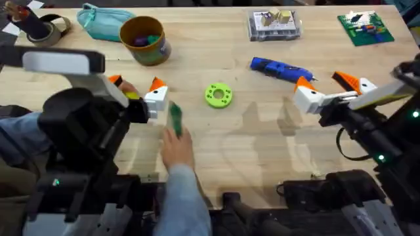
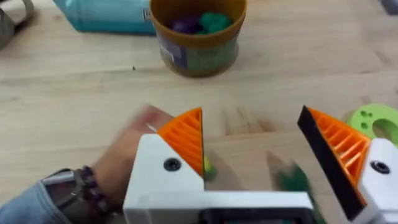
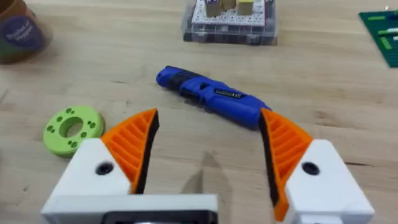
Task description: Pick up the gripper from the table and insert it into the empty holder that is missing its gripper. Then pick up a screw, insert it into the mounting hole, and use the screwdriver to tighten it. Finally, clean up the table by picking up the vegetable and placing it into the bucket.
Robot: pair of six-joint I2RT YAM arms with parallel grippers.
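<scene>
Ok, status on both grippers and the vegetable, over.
Left gripper open, empty. Right gripper open over bare table, near the screwdriver. Vegetable on table, a person's hand on it. Bucket upright.

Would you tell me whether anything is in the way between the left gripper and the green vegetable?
Yes. A person's hand reaches in from the table's near edge and is at the vegetable, beside the open left gripper.
</scene>
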